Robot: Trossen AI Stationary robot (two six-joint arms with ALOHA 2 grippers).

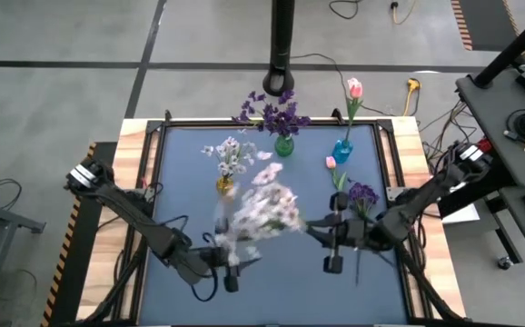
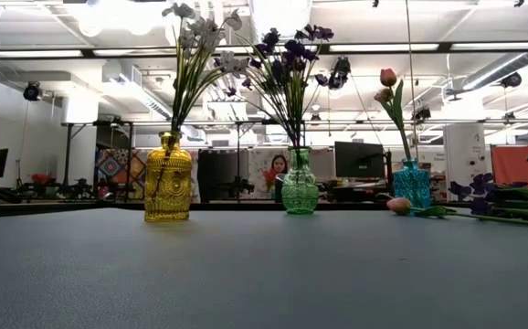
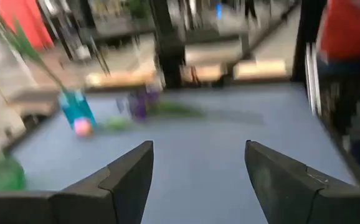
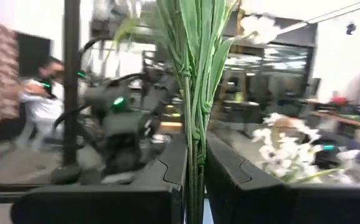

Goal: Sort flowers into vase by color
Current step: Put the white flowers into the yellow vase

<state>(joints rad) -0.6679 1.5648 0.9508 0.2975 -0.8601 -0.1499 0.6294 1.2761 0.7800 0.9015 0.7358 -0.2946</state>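
My right gripper (image 1: 321,229) is shut on a bunch of white-blossomed sprigs (image 1: 264,213), which shows blurred over the table's middle. My left gripper (image 1: 232,272) is open near the table's near edge, just below that bunch, and touches nothing (image 3: 198,152). A yellow vase (image 1: 225,184) holds white sprigs, a green vase (image 1: 283,145) holds purple flowers, and a blue vase (image 1: 342,148) holds a pink tulip. A pink bud (image 1: 331,163) and a purple sprig (image 1: 363,193) lie flat on the table near the blue vase. My right gripper pinches several green stems (image 4: 195,146) of the white bunch between its two fingers (image 4: 167,171). The fingers lie across the stems. The blossoms (image 4: 279,143) spread out beyond the fingers toward the table's left, and the bunch does not show on the table in the low view.
The three vases stand in a row toward the far edge (image 2: 168,178) (image 2: 300,187) (image 2: 412,185). Loose stems and purple blossoms (image 2: 520,194) lie at the table's right. A black pole (image 1: 282,45) stands behind the far edge. People show in the room beyond.
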